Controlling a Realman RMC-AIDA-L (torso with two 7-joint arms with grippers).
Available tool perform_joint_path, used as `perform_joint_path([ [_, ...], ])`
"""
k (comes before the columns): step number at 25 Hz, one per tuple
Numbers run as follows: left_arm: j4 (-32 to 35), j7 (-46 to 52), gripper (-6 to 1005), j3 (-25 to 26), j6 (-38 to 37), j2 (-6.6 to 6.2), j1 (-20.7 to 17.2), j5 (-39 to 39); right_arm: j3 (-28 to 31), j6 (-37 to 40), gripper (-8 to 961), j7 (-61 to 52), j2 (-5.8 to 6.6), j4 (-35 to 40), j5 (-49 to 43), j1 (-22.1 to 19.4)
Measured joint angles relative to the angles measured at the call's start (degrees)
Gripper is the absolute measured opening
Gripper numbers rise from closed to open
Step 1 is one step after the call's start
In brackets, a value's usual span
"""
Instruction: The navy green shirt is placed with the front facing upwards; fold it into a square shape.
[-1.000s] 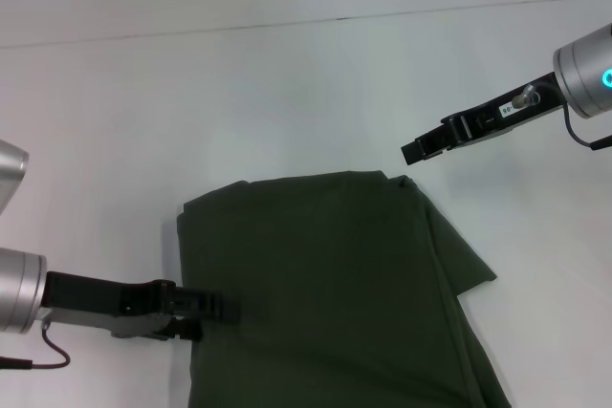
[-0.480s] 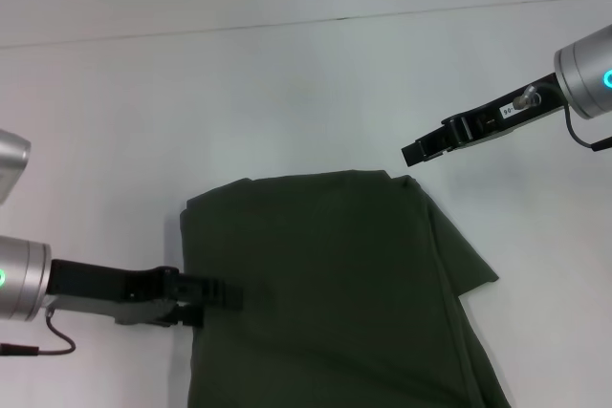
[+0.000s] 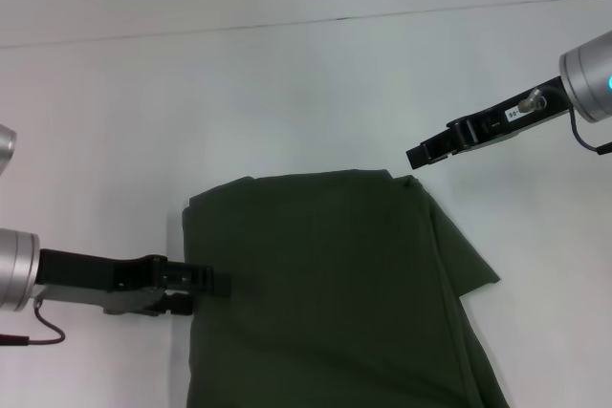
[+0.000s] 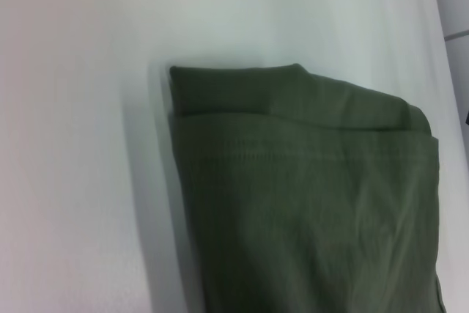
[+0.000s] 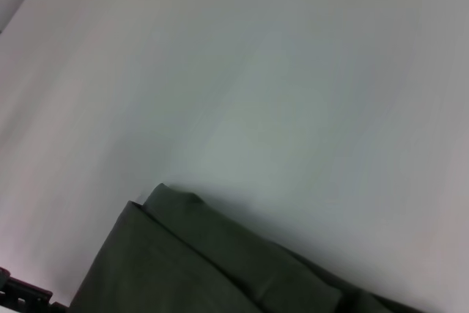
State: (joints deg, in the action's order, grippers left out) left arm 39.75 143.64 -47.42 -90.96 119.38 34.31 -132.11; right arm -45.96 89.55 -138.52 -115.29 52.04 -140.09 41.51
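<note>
The navy green shirt (image 3: 335, 284) lies on the desk (image 3: 239, 93), part-folded, plain side up, right flap sticking out; squaring remains. Your left gripper (image 3: 212, 286) sits at its left edge, right gripper (image 3: 419, 157) hovers clear; the left is open, can't tell the right's grip state

Work surface is a plain white table (image 3: 287, 93), matte and unmarked, filling the head view, with 1 thin dark seam line (image 3: 344, 18) crossing its far part from side to side, tilted slightly, and a soft grey shadow (image 4: 150, 203) on the white top.
</note>
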Motion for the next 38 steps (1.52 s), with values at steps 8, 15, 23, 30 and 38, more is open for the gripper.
perform_joint_path([
  [8,-0.43,0.12,843,-0.59,0.45,0.49,0.61,-0.06,-0.02,0.5,355,-0.21,0.34,-0.06,-0.26,-0.03],
  [15,-0.85,0.19,843,-1.61,1.6,1.34,1.64,-0.09,0.36,2.0,356,-0.32,0.97,-0.03,-0.25,-0.64],
  [23,-1.44,0.92,842,-2.13,2.2,1.12,1.8,-0.07,0.1,4.29,357,-0.66,2.15,-0.77,-2.22,-1.09],
  [30,-1.35,0.94,843,-1.96,2.12,0.96,1.6,-0.07,0.16,2.5,358,-1.19,1.18,-1.38,-7.12,-0.92],
  [38,-1.26,0.94,842,-2.06,1.81,0.94,1.8,-0.07,0.07,-1.54,484,-0.74,-0.28,-4.0,-6.15,0.65],
])
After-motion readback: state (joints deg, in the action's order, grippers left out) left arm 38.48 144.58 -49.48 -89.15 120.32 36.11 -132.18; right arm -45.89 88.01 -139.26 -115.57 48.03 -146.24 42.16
